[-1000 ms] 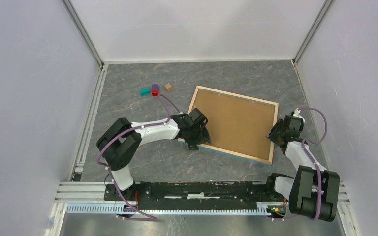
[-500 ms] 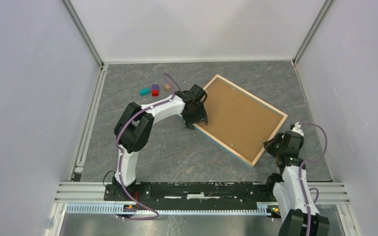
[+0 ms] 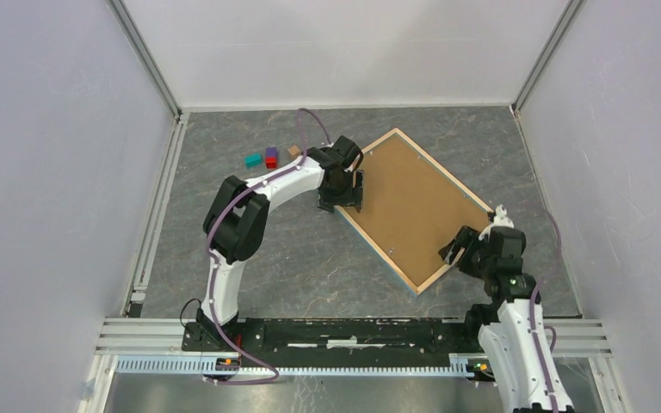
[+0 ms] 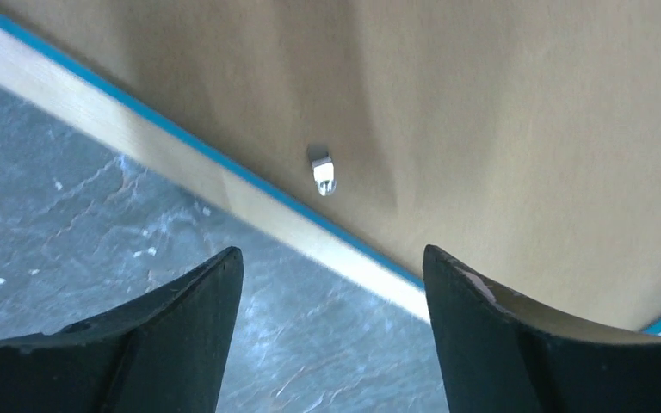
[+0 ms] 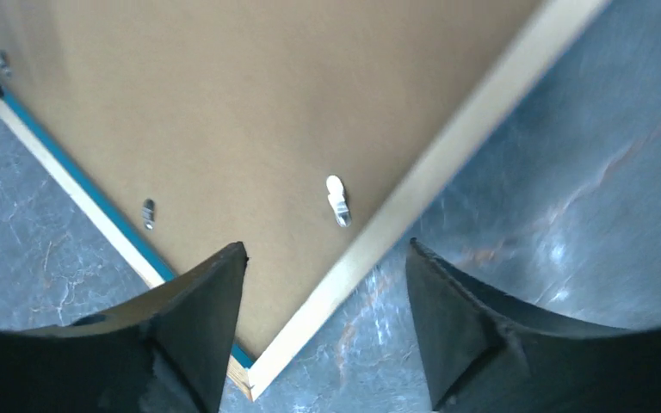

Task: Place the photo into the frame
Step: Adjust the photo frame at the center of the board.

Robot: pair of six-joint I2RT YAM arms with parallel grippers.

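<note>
Frame (image 5: pixel 433 172) back-up on the table (image 3: pixel 293 258), nothing gripped
The frame lies skewed, right of centre, with a brown backing board (image 3: pixel 413 206) filling it. The left gripper (image 4: pixel 333 251) hangs open and empty astride the frame's left edge, one finger over the table, the other over the board, near a metal tab (image 4: pixel 322 172). The right gripper (image 5: pixel 327 244), also open and empty, hangs over the near-right edge by the near corner

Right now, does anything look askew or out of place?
The frame lies face-down and turned diagonally, with the brown backing board sitting in it. No photo is in view. Nothing looks damaged.
</note>
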